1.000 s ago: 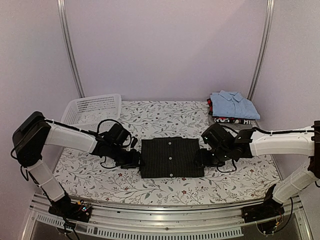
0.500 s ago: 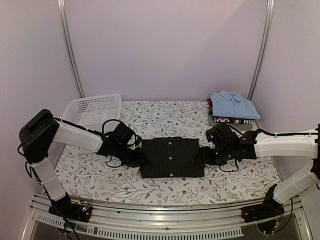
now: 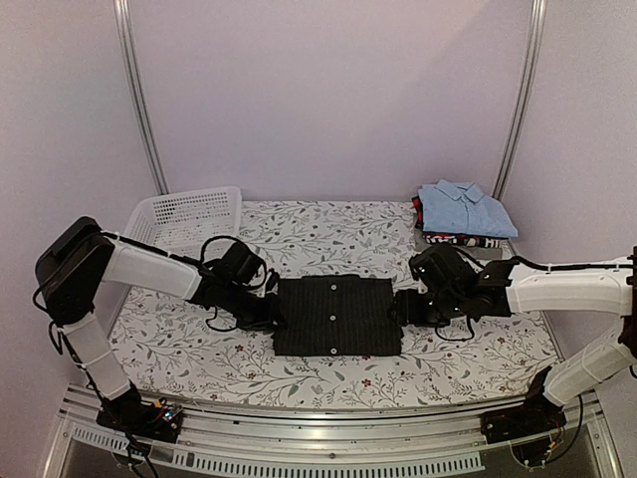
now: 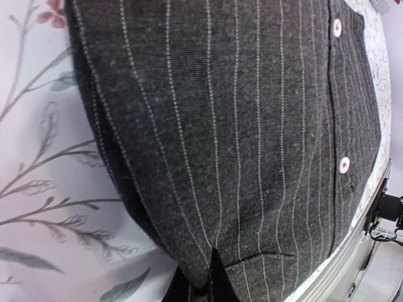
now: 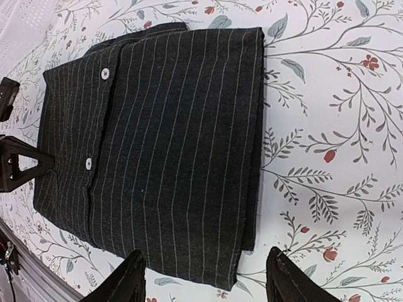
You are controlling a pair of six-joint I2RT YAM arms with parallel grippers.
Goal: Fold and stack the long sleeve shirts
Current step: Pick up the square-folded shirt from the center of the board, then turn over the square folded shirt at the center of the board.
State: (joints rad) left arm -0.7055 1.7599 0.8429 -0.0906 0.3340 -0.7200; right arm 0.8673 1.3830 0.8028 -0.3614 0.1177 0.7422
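Top external view: left gripper (image 3: pixel 271 317) is pinched tight on the left edge of the folded black shirt (image 3: pixel 336 316); right gripper (image 3: pixel 401 311) gapes wide at its right edge; light blue shirt (image 3: pixel 464 207) lies behind it, further right.

Soft, even light fills the top view, a little dim and grainy; shadows lie faint beside the black pinstriped shirt (image 3: pixel 336 316), whose weave shows sharp in both wrist views.
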